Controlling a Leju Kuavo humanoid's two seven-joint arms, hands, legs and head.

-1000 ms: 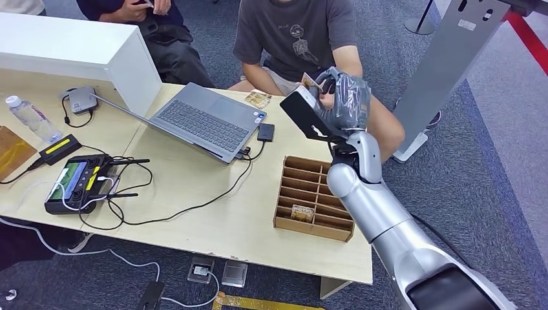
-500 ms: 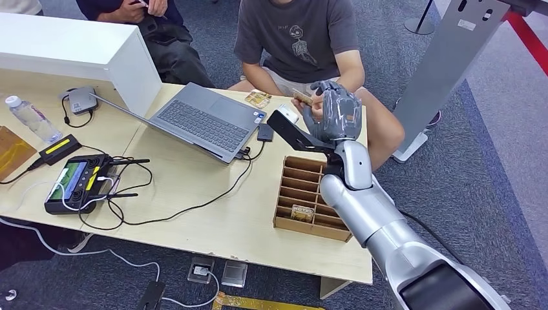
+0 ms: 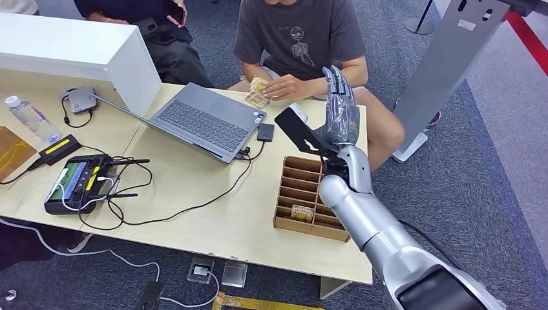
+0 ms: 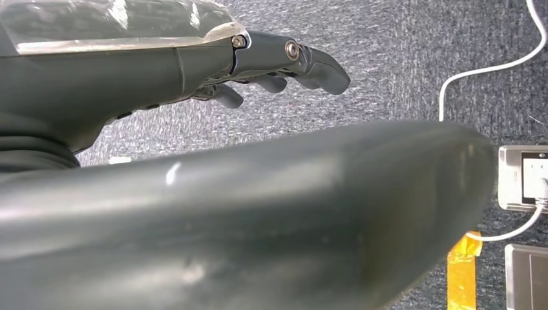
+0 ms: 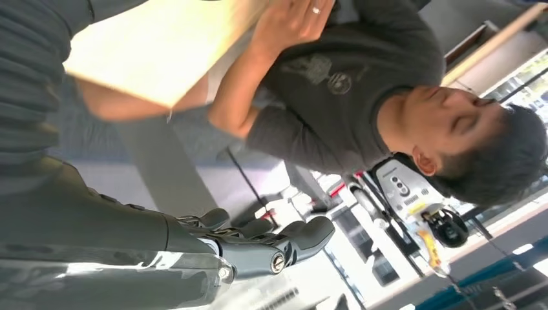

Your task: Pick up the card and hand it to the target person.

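Observation:
The card point(image 3: 258, 84) is in the hand point(image 3: 289, 86) of the person in the grey T-shirt point(image 3: 297, 32), seated at the table's far edge. Just below it a second card point(image 3: 256, 99) lies on the table. My right hand point(image 3: 339, 116) stands raised over the far right of the table, fingers straight and apart, holding nothing; the right wrist view shows its fingers point(image 5: 258, 242) empty, with the same person point(image 5: 336, 84) beyond. My left hand point(image 4: 278, 61) hangs over grey carpet, fingers loosely extended and empty. A wooden divider box point(image 3: 284, 194) under my right arm holds one card point(image 3: 302, 212).
An open laptop point(image 3: 203, 119), a white box point(image 3: 71, 51), a handheld controller point(image 3: 77, 181) with cables and a water bottle point(image 3: 29, 117) occupy the table's left and middle. A second person in dark clothes point(image 3: 155, 26) sits behind. A grey stand point(image 3: 446, 71) rises to the right.
My right hand held the card up a second ago; the person has taken it and drawn it toward the laptop. My right hand has opened, fingers straightened, and lowered slightly.

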